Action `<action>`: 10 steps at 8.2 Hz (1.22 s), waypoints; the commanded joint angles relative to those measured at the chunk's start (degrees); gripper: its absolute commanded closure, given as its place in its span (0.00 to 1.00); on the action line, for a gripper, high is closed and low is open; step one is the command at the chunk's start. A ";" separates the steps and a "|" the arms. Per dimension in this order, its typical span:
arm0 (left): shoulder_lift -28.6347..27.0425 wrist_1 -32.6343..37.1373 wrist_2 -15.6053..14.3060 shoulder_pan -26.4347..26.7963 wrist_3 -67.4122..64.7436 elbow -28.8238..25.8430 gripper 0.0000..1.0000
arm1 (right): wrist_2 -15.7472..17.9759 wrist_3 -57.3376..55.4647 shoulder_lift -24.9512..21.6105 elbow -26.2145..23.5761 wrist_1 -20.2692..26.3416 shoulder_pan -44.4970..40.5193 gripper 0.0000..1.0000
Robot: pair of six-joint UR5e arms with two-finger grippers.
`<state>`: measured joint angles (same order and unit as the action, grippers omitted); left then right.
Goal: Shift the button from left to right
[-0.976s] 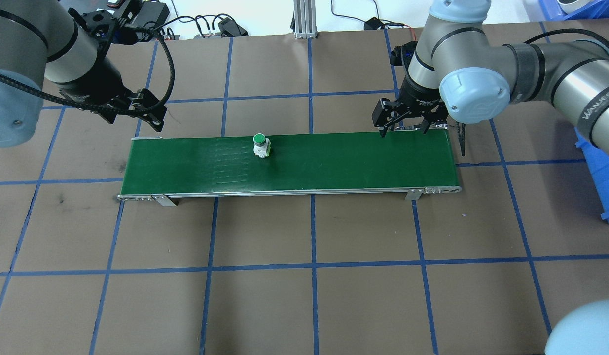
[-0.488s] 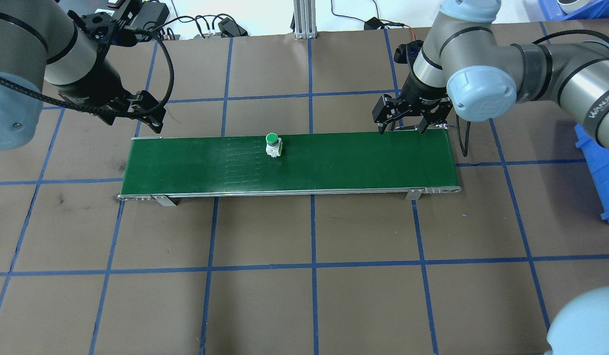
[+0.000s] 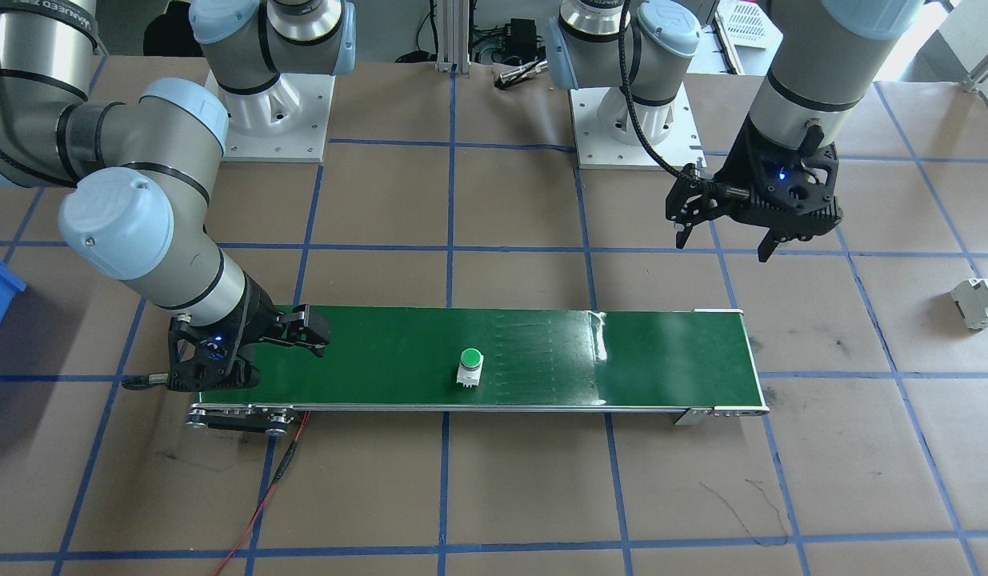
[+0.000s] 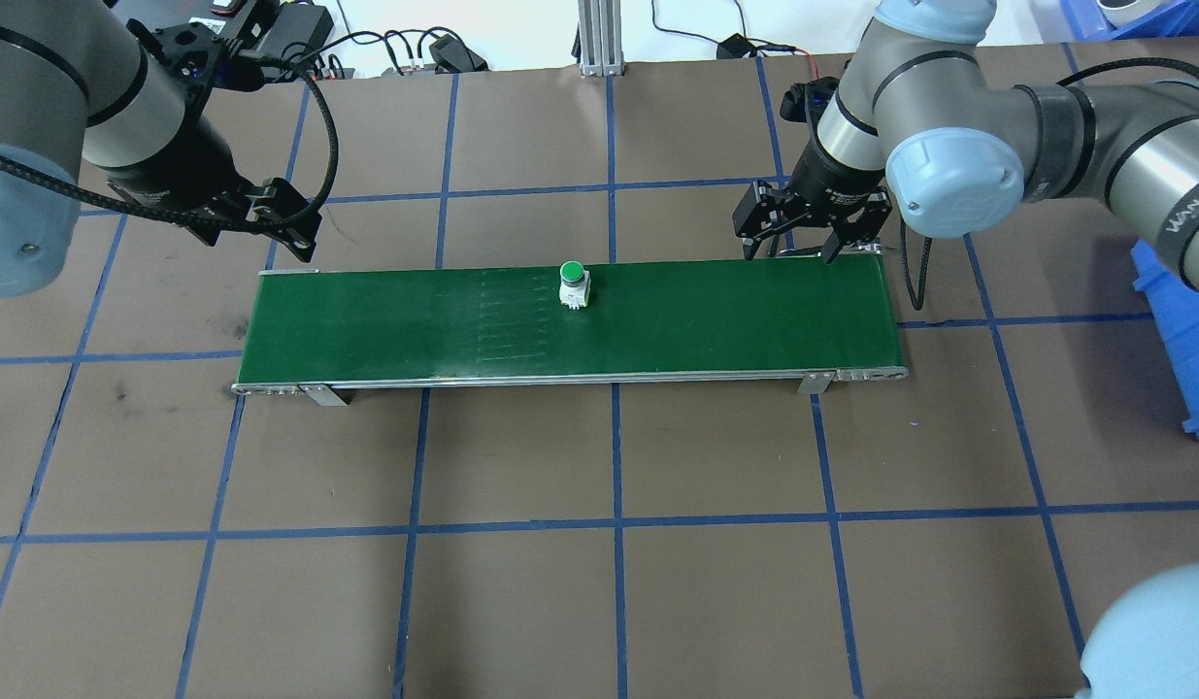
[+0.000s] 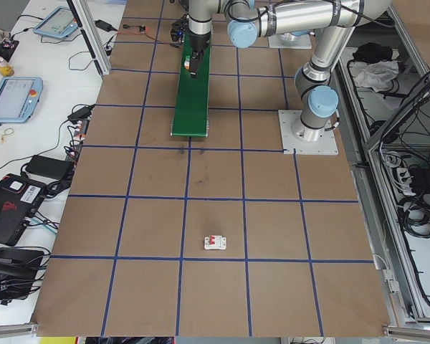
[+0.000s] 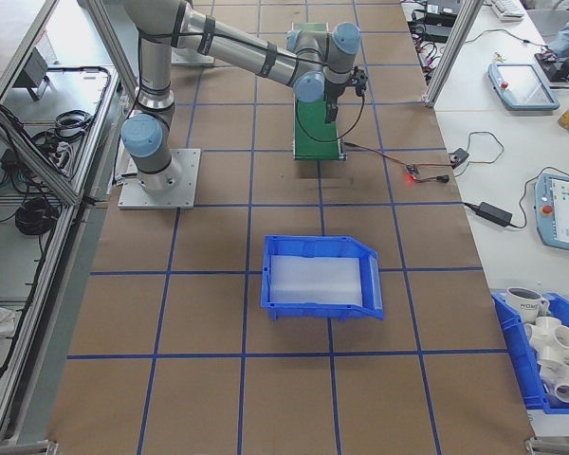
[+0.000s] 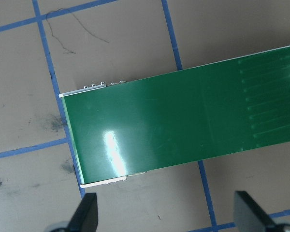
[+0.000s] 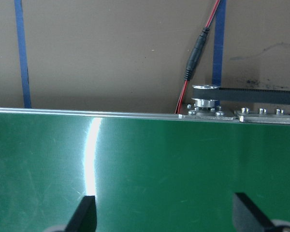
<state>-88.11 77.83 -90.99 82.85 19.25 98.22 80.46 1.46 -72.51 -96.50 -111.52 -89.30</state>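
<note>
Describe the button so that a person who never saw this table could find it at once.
Find the long green conveyor belt lying across the brown table. The button stands upright on the belt, about midway along it and close to the edge farther from the robot's base. It is the only object on the belt: a small white body with a round green cap, unlike the white breaker with a red mark, which lies off the belt.

1. The conveyor belt [image 4: 657, 320] is smooth and green, and shiny enough to show white glare (like wet paint).
2. Its side rail [image 4: 580, 381] looks like bare silver metal.
3. The button [image 4: 572, 283] has a shiny green cap on a white plastic body.
4. The table [image 4: 599, 582] top looks like dull brown paper, with blue tape lines and dark scuffs.
5. The left gripper [image 4: 288, 228] and right gripper [image 4: 788, 254] look like dull black plastic.
6. The blue bin [image 6: 321, 275] looks like smooth plastic.
</note>
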 commanded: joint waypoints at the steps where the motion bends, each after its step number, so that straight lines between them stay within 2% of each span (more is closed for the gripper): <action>1: 0.21 0.21 -2.78 -0.40 0.00 -0.05 0.00 | 0.14 -0.06 0.18 -0.01 -1.15 0.01 0.00; 7: 0.04 0.39 -2.35 -0.32 -0.18 0.57 0.00 | -0.65 -1.89 -0.35 0.60 -3.70 -0.34 0.00; 10: -0.84 -0.23 -2.00 0.12 -0.88 0.65 0.00 | -0.74 -9.96 0.35 0.96 -4.75 -2.27 0.00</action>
<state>-88.62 77.62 -93.18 82.56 18.65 98.76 79.83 -4.24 -72.65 -95.78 -115.28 -90.50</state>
